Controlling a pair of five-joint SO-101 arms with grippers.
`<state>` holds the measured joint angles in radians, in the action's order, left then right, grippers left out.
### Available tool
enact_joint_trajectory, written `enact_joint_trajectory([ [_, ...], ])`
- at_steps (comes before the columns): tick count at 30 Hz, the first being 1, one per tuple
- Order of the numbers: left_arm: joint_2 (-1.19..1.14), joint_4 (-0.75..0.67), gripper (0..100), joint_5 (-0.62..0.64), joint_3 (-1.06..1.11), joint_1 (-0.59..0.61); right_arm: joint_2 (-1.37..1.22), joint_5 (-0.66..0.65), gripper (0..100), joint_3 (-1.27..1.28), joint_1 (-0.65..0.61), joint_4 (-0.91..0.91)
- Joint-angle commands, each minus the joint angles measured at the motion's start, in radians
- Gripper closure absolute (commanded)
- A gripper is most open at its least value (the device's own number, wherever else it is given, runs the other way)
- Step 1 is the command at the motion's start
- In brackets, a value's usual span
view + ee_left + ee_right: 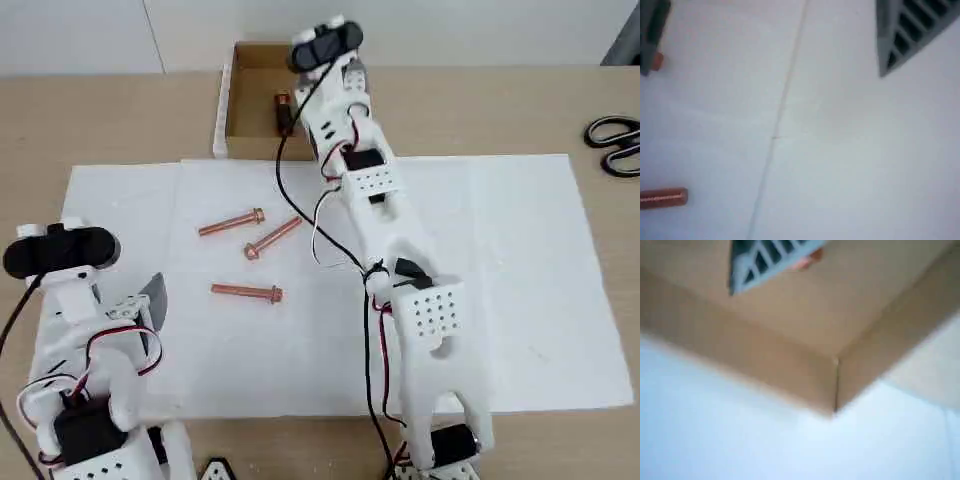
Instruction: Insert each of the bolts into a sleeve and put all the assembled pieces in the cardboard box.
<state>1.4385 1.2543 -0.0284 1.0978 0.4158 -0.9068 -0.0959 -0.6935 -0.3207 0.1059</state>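
**High view**
- Cardboard box (250,110): at the far side of the table (100,120), just off the edge of the paper sheet (500,260).
- Right pincer (292,118): over the box. Whether it is spread or pressed together cannot be told.
- Assembled piece (282,100): a dark sleeve with copper showing, inside the box and right at the right pincer. Held or already set down, I cannot tell.
- First bolt (232,222): bare on the sheet, the closest of the three to the box.
- Second bolt (272,238): just beside the first, slightly farther from the box.
- Third bolt (247,291): the farthest of the three from the box.
- Left pincer (148,300): well apart from the box, beyond the third bolt; spread and pinching nothing.
- Scissors (612,140): well apart from the box, at the table's edge.

**Left wrist view**
- Bolt end (662,197): on the sheet, clear of the wide-spread jaws.
- Copper tip (657,61): beside one jaw, too blurred to name.

**Right wrist view**
- Box: one wall corner close by, with the tabletop and the white surface behind the table beyond it.
- Copper-coloured bit (812,259): over the box floor, probably the assembled piece.

**Judgement**
- Step in hand: delivering one assembled piece into the box, likely near its end.
- Next move calls for: lowering the left pincer squarely across a bolt's shank, then fitting it into a sleeve.
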Motion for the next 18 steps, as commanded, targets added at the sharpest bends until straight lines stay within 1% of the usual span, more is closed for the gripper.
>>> enact_joint_trajectory([
  [1,0.009,0.002,72,-0.006,-0.004,0.002,0.177,-0.008,74.9,-0.058,0.031,0.119],
  [4,0.005,0.002,72,-0.006,-0.004,0.002,0.277,-0.006,74.9,-0.058,0.064,0.275],
  [10,0.003,0.002,72,-0.006,-0.004,0.002,0.512,-0.006,75.0,-0.058,0.127,0.651],
  [18,0.003,0.002,72,-0.006,-0.004,0.0,0.743,-0.012,75.0,-0.058,0.194,1.23],
])
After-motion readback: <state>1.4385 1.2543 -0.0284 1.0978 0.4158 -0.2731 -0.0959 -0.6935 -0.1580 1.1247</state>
